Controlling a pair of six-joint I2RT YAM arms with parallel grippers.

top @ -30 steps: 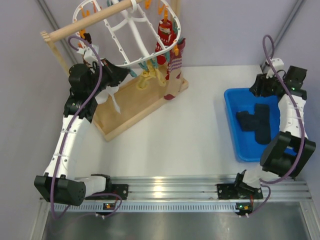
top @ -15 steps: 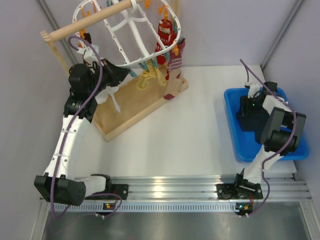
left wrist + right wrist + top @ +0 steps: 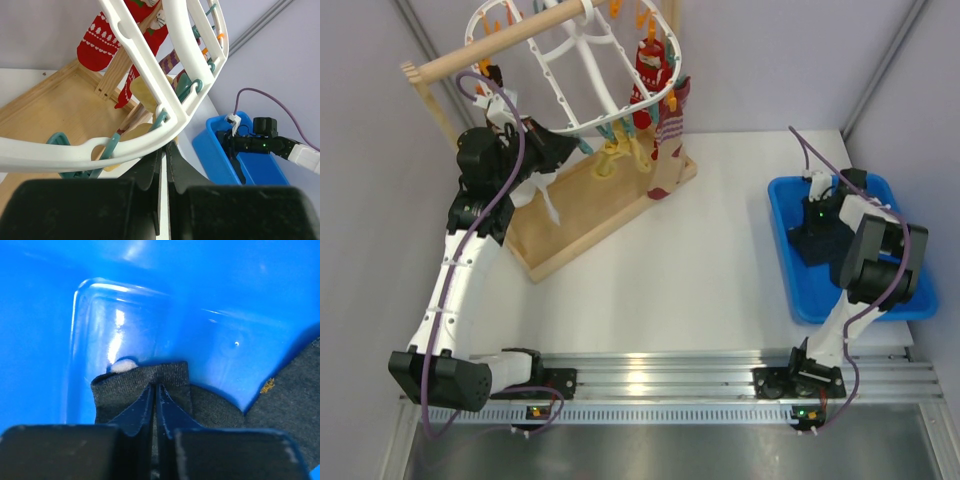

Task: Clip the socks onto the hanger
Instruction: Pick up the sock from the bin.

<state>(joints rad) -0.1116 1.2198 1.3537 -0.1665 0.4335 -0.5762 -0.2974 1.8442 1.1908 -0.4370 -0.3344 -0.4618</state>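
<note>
Right wrist view: right tool [image 3: 155, 389] clamped together on the cuff of a dark sock [image 3: 172, 377], low in a corner of the blue bin [image 3: 150, 300] at the desk's [image 3: 720, 270] right edge. Reads as the pick step: grip on, lift not yet done. Next, probably: raising the sock clear of the bin wall without dragging the second sock [image 3: 290, 405] beside it, then carrying it across to the hanger [image 3: 145, 62] over the far left corner. Left tool [image 3: 162, 150] together, nothing visible between its fingers, just under the hanger's rim near a teal clip [image 3: 186, 89]; likely needed there to press a clip open. White, bare desk between bin and wooden base [image 3: 590, 210]; plain grey walls [image 3: 770, 60] close around.
</note>
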